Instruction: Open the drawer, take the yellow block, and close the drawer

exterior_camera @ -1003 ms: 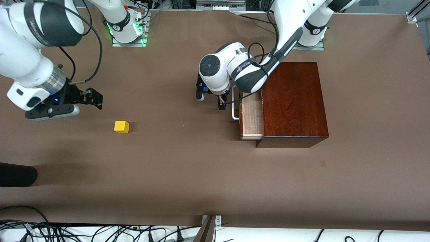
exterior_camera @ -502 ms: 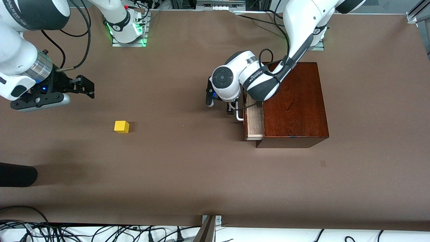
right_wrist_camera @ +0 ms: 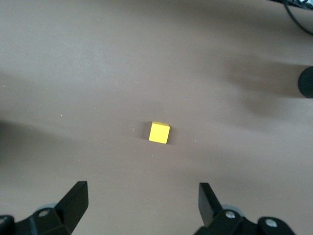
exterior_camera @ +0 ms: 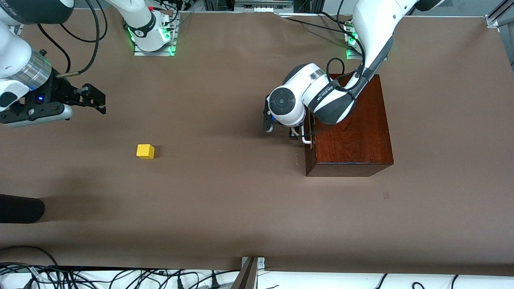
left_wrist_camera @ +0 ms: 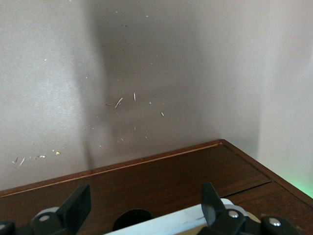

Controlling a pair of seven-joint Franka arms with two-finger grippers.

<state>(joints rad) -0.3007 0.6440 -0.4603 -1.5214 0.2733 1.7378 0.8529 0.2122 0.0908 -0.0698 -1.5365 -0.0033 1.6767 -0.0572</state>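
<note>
Left claw [exterior_camera: 296, 133] down at the front of the drawer [exterior_camera: 307, 134], fingers [left_wrist_camera: 211, 201] spread wide with the white handle [left_wrist_camera: 171, 224] lying between them; whether a finger actually touches the bar is hard to judge, since the wrist covers it from above. Drawer pushed flush into the mahogany box [exterior_camera: 351, 128], no pale tray showing. Box standing toward the left arm's end of the worktop [exterior_camera: 241, 208].

Right claw [exterior_camera: 98, 99] up in the air over bare worktop toward the right arm's end, fingers [right_wrist_camera: 74, 201] fully apart and gripping nothing. Yellow block [exterior_camera: 145, 151] resting alone on the worktop, well apart from the box, nearer the front camera than the spot under the right claw. Seen in the right wrist view too [right_wrist_camera: 159, 132], ahead of the open fingers.

Dark rounded object [exterior_camera: 20, 208] at the worktop's edge near the right arm's end.
</note>
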